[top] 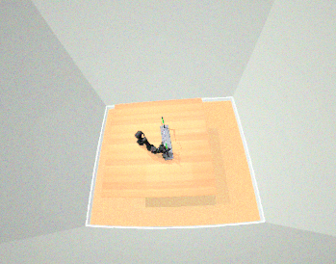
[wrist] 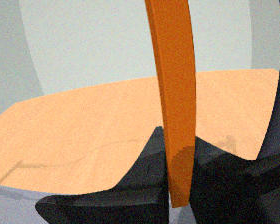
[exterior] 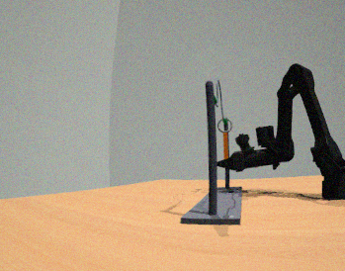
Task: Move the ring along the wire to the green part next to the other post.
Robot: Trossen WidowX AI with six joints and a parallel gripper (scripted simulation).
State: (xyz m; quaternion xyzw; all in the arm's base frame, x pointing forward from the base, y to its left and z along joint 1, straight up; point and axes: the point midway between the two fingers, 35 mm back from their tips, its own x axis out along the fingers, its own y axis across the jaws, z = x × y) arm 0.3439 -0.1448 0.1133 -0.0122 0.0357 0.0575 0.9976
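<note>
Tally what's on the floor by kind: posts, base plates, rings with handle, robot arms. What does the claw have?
Posts: 2 (near, far)
Base plate: 1
Ring with orange handle: 1
Robot arm: 1
Total: 5
The claw is shut on the orange handle's lower end.

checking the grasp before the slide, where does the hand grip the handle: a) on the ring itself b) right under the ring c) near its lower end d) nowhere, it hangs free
c, the hand is shut on the lower end of the orange handle, and in the exterior view the fingers meet the handle well below the ring.
</note>
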